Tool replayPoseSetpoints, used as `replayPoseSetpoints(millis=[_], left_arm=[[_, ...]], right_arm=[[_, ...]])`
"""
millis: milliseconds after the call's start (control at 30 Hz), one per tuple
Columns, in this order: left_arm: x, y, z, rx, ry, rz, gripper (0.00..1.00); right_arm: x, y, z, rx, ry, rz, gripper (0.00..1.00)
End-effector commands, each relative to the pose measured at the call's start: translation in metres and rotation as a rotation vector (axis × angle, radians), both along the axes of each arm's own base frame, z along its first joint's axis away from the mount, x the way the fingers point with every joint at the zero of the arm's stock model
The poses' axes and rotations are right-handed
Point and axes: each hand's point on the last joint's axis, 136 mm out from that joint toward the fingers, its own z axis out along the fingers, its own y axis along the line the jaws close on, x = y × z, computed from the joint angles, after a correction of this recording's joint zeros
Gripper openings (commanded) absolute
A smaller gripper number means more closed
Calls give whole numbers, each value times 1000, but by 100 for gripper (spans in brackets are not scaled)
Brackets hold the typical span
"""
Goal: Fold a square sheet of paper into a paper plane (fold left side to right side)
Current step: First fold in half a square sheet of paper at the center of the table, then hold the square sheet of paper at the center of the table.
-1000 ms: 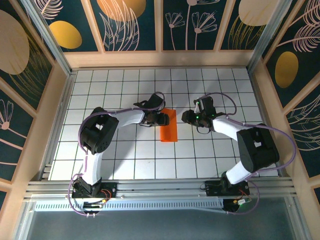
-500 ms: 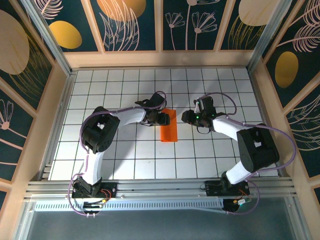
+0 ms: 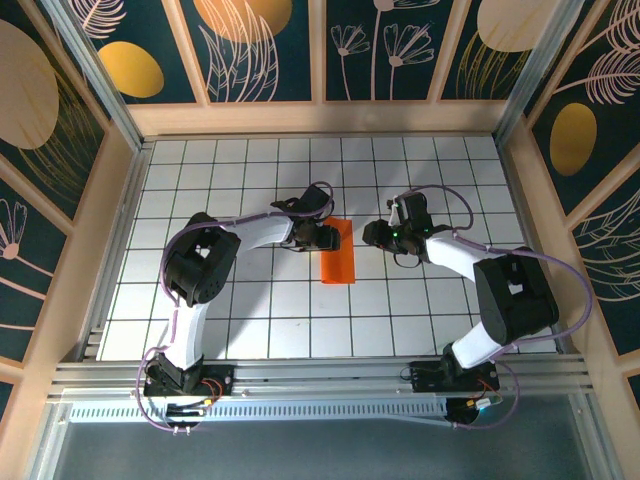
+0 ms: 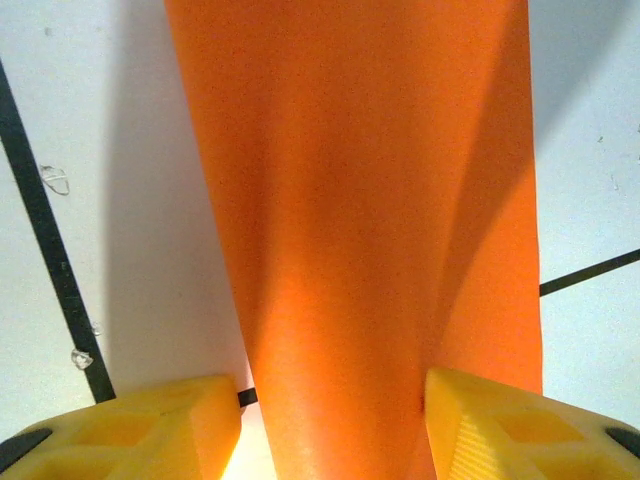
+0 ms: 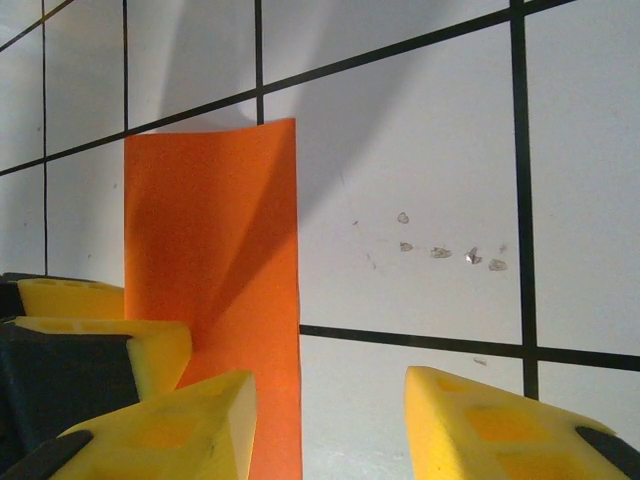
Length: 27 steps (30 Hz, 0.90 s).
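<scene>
The square sheet of paper [image 3: 338, 255] is bright orange and lies folded into a narrow upright strip in the middle of the tiled table; no paper plane is in view. My left gripper [image 3: 326, 238] is at the strip's upper left edge. In the left wrist view its yellow fingers [image 4: 150, 425] stand apart with the bulging orange sheet [image 4: 370, 200] between them, open. My right gripper [image 3: 372, 236] hovers just right of the strip. Its jaws [image 5: 330, 400] are open, one finger over the sheet's [image 5: 210, 260] right edge, the other over white tile.
The table [image 3: 250, 310] is a white grid with black lines, walled by wooden frames at the back and both sides. A few small scuff marks [image 5: 440, 250] dot the tile right of the paper. Both arms reach in from the near edge.
</scene>
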Motion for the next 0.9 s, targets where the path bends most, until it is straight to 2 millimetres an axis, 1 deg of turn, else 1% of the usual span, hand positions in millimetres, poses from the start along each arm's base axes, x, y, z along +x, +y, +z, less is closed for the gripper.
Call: replayPoseSetpoints(millis=[0,200,333,467,533,600,700,867], left_arm=[[-12,3,-63,66,57,-24,54],[-13,4,-65,71,60,-23,54],[-13,5,-65,73,61,-23,54],[-14,6,-66,77,62,-24,54],[-14,6,-66,77,62,-23,54],[-13,6,-66,78,61,-23,54],[-14,7,-67,79,64,-23,54],[-14,8,-67,84,63,-20,54]], right_arm=[[-3,4,-3,22,10,30,43],[-6,15,-5,83,35,68,42],[-9,28,-8,151,63,109,35],[-13,45,-10,229,91,154,18],[-14,53,-14,245,108,176,8],[-15,60,-19,250,121,191,0],[-16,66,-26,253,139,205,0],[-20,70,-40,245,169,212,0]])
